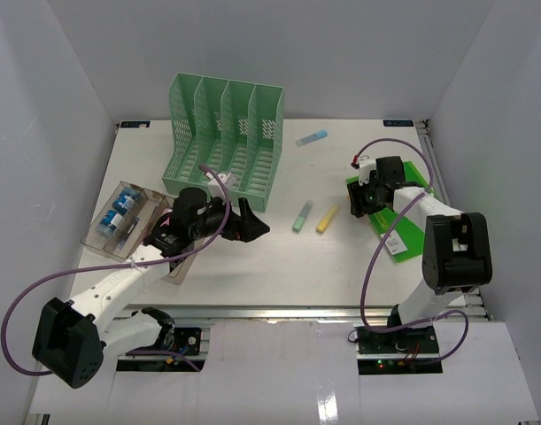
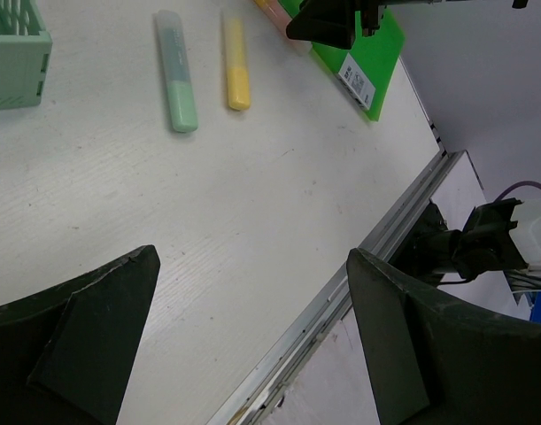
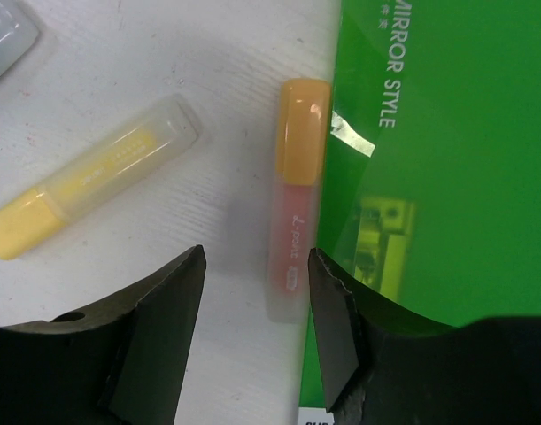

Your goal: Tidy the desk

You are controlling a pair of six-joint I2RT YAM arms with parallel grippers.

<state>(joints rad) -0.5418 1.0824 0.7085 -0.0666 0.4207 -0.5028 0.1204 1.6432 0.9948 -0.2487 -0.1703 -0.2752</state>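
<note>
Straddling an orange-capped marker [image 3: 292,204] with open jaws, the right gripper [image 3: 255,266] grips nothing yet — the left gripper [image 2: 252,261] gapes empty above the desk [image 2: 164,204], a yellow marker [image 2: 237,66] loose ahead, so most tidying seems left.

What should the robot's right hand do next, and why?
Probably lower a little and close on the pink translucent highlighter with the orange cap. The right gripper is open, one finger on each side of that pen, which lies on the white flat desk beside the glossy green plastic folder.
</note>
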